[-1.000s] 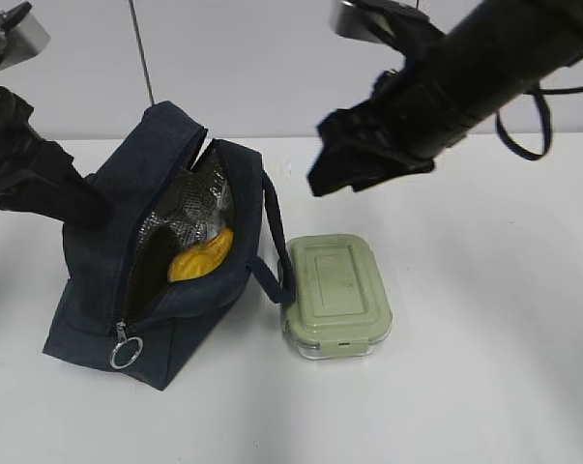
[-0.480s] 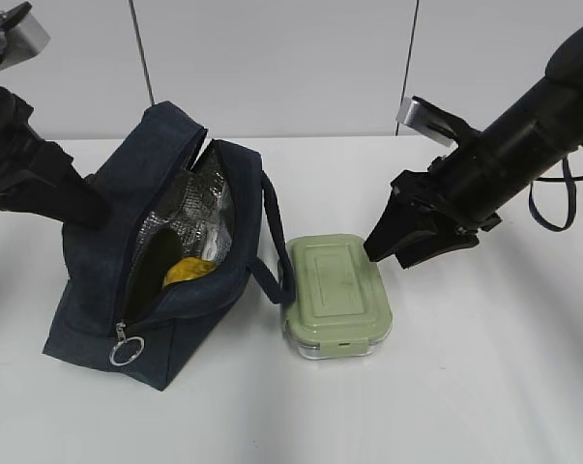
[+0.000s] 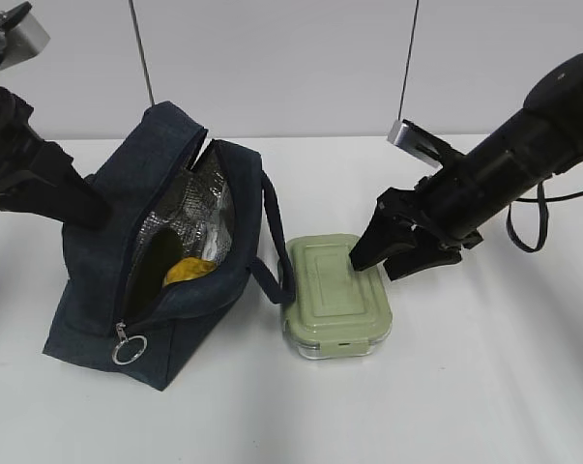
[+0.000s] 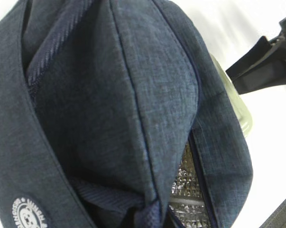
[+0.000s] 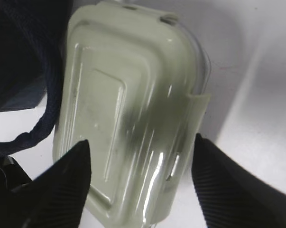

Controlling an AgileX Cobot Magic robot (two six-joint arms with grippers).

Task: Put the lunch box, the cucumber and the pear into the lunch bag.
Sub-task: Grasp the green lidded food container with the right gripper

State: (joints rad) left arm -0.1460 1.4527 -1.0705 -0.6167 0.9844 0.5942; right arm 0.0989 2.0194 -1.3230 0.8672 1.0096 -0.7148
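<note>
While the lunch bag (image 3: 160,256) stands unzipped on the white table (image 3: 484,387), its mouth gapes toward the camera and shows silver foil lining (image 3: 196,208). Inside it, low down, lies the yellow-orange pear (image 3: 189,269); beside that a dark green shape, likely the cucumber (image 3: 152,259), mostly in shadow. Silver ring pull (image 3: 127,349) hangs at the bag's near lower corner. Loop handle (image 3: 275,253) droops off the bag's right side and touches the lunch box.

Lunch box (image 3: 336,295) sits on the table just right of the bag, sage-green lid on, flat, not in the bag.

Table surface white and plain; pale panelled wall (image 3: 291,68) behind the bag, with dark vertical seams.

Right gripper (image 3: 388,257) hangs over the far end of the lunch box, jaws spread wide; the wrist view shows one black finger (image 5: 67,175) on each side of the lid, not pressing it. Left gripper (image 3: 83,208) is at the bag's left upper edge, pressed together, apparently pinching the fabric; the contact itself is hidden.
</note>
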